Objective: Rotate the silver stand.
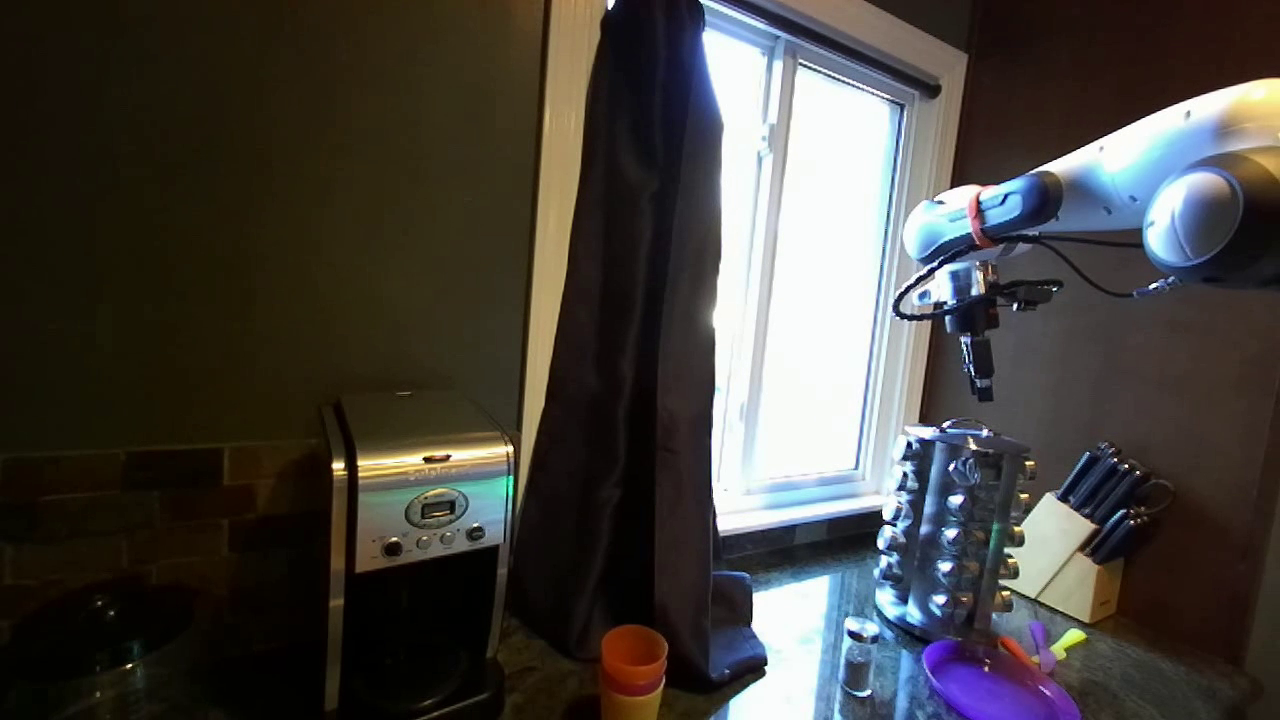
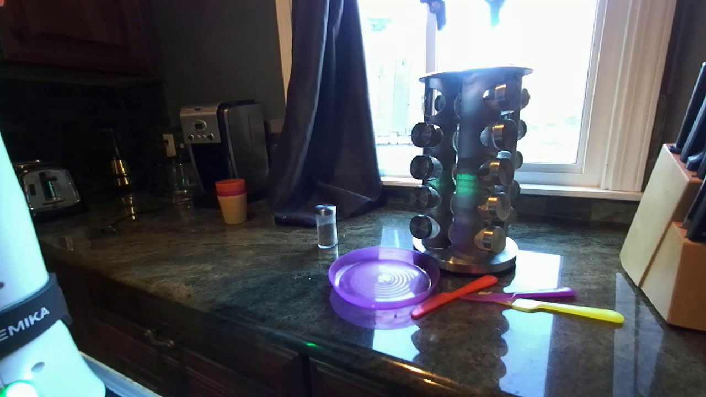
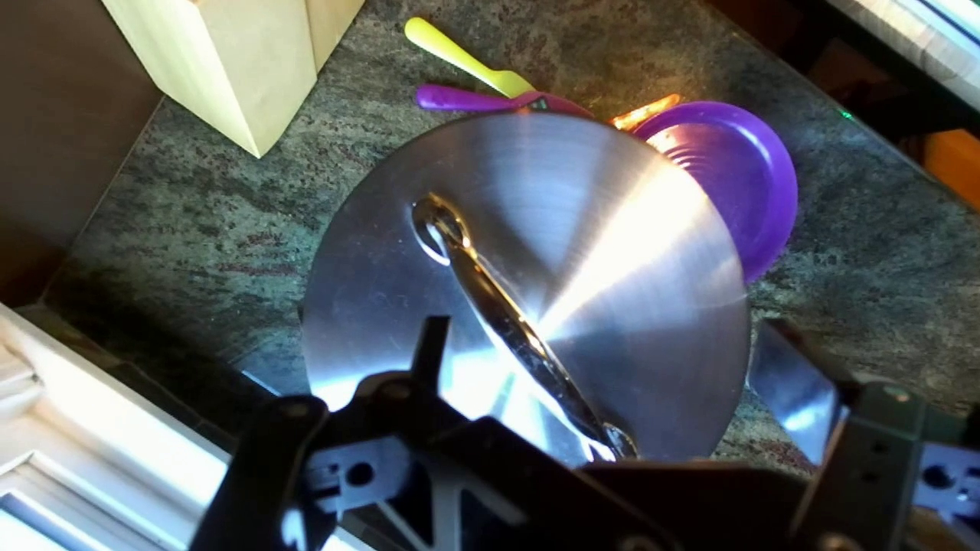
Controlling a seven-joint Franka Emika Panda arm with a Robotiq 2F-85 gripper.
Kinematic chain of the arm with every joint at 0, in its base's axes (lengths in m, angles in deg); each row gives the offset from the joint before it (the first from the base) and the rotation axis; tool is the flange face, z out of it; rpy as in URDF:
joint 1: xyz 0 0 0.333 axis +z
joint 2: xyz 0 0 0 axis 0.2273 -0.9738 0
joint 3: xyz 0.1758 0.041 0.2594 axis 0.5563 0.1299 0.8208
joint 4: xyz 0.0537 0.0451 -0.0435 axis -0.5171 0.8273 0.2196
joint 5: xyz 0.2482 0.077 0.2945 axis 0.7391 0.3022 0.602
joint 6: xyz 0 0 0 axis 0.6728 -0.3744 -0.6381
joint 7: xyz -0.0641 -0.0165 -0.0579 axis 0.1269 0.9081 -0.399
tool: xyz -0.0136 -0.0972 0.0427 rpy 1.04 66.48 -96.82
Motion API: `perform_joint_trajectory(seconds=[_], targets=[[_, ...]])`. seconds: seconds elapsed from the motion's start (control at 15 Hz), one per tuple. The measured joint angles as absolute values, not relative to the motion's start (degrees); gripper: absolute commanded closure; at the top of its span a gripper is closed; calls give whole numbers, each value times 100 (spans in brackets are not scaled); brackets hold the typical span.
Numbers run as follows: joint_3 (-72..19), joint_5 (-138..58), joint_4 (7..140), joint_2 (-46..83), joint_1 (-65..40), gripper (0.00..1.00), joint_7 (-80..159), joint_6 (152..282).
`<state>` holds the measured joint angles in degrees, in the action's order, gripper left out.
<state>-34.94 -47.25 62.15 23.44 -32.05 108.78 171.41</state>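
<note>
The silver stand [image 1: 936, 530] is a tall round rack with tiers of small shiny-lidded jars. It stands upright on the counter near the window and also shows in an exterior view [image 2: 468, 160]. In the wrist view its round brushed-metal top [image 3: 643, 306] fills the middle, with an arched chrome handle [image 3: 514, 330] running diagonally across it. My gripper [image 1: 980, 388] hangs above the stand, apart from it and pointing down. Its two fingertips show wide apart at the top edge in an exterior view [image 2: 466, 12]. In the wrist view my gripper [image 3: 615, 360] is open and empty, with the handle between and below its fingers.
A purple plate [image 2: 380, 281] and red [image 2: 455, 296], purple [image 2: 546, 294] and yellow [image 2: 573, 311] knives lie beside the stand's base. A shaker [image 2: 326, 227], knife block [image 1: 1065, 560], stacked cups [image 2: 231, 204], dark curtain [image 1: 640, 350] and coffee machine [image 1: 425, 540] are around. The window [image 1: 830, 270] is behind.
</note>
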Motion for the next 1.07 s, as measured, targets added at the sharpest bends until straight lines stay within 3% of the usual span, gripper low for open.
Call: perform_joint_trajectory(seconds=[1.07], targets=[[-3477,-4258,6290,2163,-3369,0,13776,17580]])
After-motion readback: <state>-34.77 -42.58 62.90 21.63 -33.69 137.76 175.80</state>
